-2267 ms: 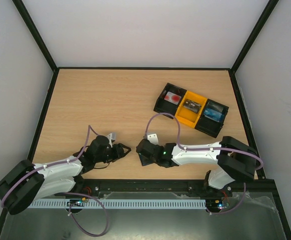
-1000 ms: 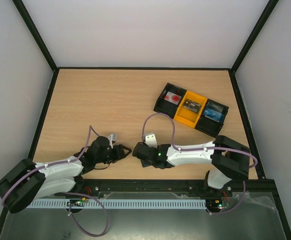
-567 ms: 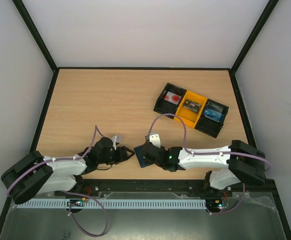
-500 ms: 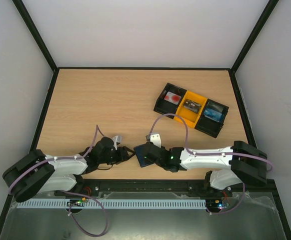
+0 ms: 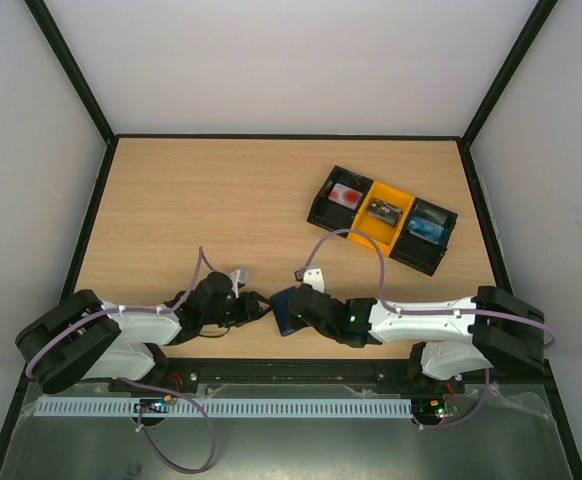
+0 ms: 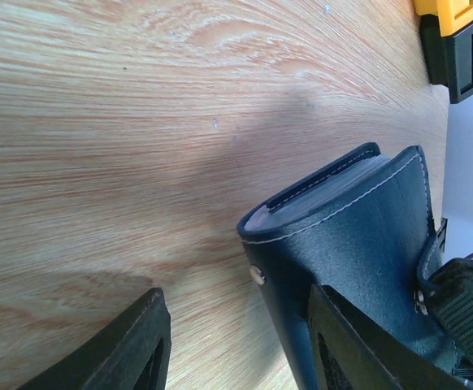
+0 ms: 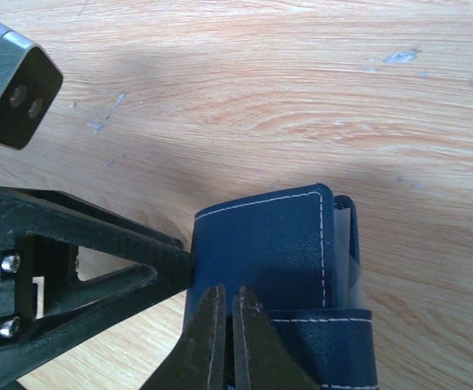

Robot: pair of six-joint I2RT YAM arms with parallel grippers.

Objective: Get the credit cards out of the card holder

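A pale wood-grain tabletop [image 5: 221, 200] sits boxed in by plain white walls [image 5: 291, 60] on three sides, black posts [image 5: 71, 70] running up the corners. Soft, even light falls across it; a black rail [image 5: 271, 372] and a white slotted strip [image 5: 271, 408] line the near edge.

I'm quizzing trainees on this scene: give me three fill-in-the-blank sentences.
The ___ gripper is shut on the card holder.
The tray's middle compartment is ___.
The red-spotted card lies in the tray's ___ compartment, seen from above.
Missing: right; yellow; left.
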